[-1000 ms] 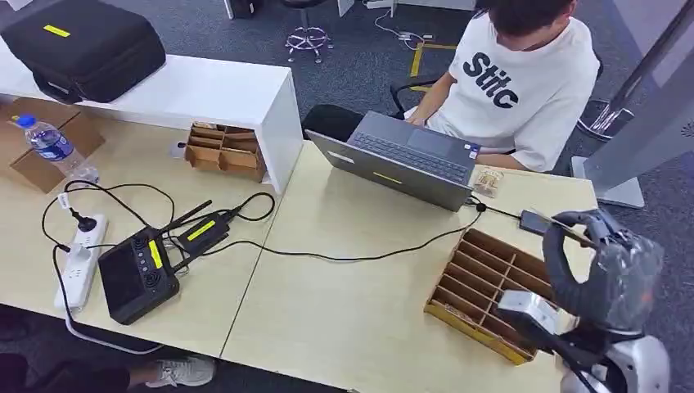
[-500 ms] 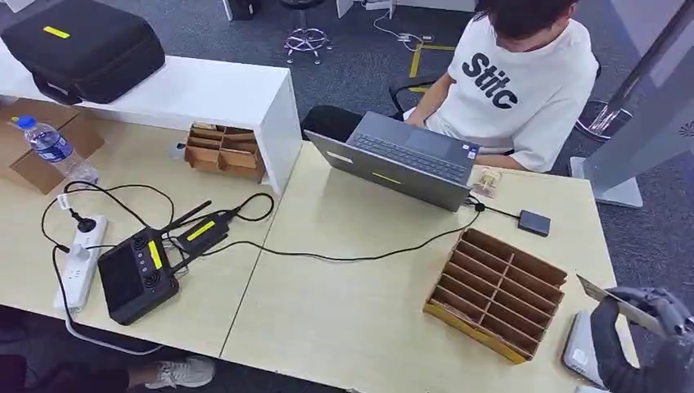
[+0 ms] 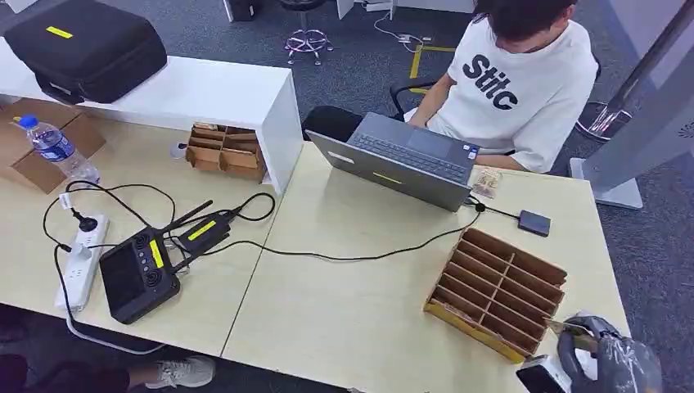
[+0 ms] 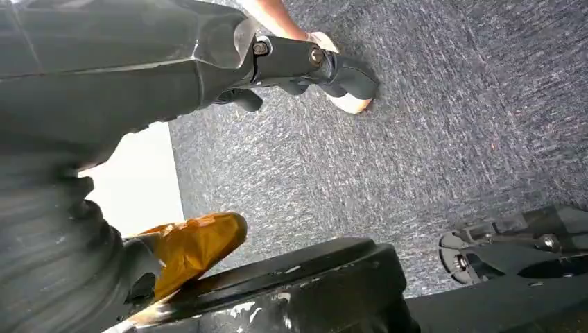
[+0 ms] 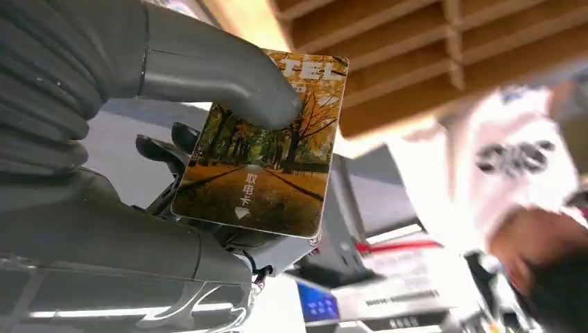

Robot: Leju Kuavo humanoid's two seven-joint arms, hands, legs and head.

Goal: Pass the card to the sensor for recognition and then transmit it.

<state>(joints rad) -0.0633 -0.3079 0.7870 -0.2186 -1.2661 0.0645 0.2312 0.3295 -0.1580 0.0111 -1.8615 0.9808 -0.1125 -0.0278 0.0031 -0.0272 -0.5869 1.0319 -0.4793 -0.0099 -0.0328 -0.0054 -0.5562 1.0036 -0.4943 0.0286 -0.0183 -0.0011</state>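
The card (image 5: 267, 149) has an autumn tree avenue printed on it. My right hand (image 5: 139, 104) pinches it, thumb (image 5: 229, 76) pressed on its face. In the head view that right hand (image 3: 610, 364) is low at the table's near right corner, and the card (image 3: 570, 327) shows as a thin edge just past the wooden organizer (image 3: 495, 291). A small black box (image 3: 534, 222), cabled to the laptop, lies on the table beyond the organizer, well apart from the hand. My left hand (image 4: 125, 139) hangs over the carpet, fingers apart, holding nothing.
A person sits behind an open laptop (image 3: 409, 160) at the far side of the table. A cable (image 3: 344, 258) runs across the table to a black controller (image 3: 139, 274) and a power strip (image 3: 80, 258). A water bottle (image 3: 53, 147) and black case (image 3: 86, 45) stand far left.
My right hand, still holding the card, has dropped from above the black box toward the near right corner of the table. Everything on the table stays put.
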